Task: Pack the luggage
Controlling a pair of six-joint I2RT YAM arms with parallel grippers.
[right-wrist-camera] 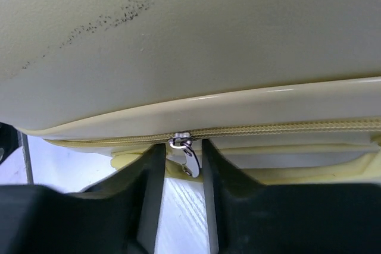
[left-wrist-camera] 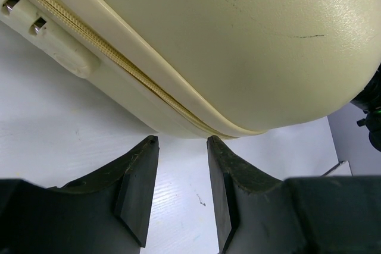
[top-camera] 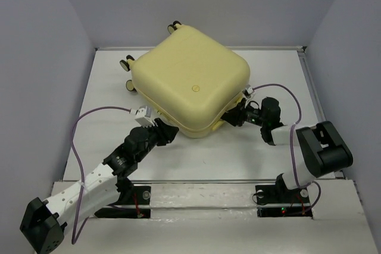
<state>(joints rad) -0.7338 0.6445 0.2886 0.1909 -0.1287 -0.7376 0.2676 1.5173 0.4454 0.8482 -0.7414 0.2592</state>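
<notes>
The luggage (top-camera: 190,78) is a pale-yellow hard-shell suitcase lying shut and flat on the white table, its round emblem (top-camera: 193,88) facing up. My left gripper (top-camera: 169,132) is open and empty at its near-left corner. In the left wrist view the gripper (left-wrist-camera: 183,141) sits just below the shell (left-wrist-camera: 238,40) and the zip seam (left-wrist-camera: 119,57). My right gripper (top-camera: 229,117) is at the near-right side. In the right wrist view the gripper (right-wrist-camera: 183,146) is open, its fingers on either side of the silver zipper pull (right-wrist-camera: 189,157) hanging from the zip of the suitcase (right-wrist-camera: 178,40).
Black-and-yellow wheels (top-camera: 127,62) stick out at the suitcase's far-left side, another (top-camera: 174,27) at the back. Grey walls enclose the table (top-camera: 107,99) on three sides. Purple cables loop beside both arms.
</notes>
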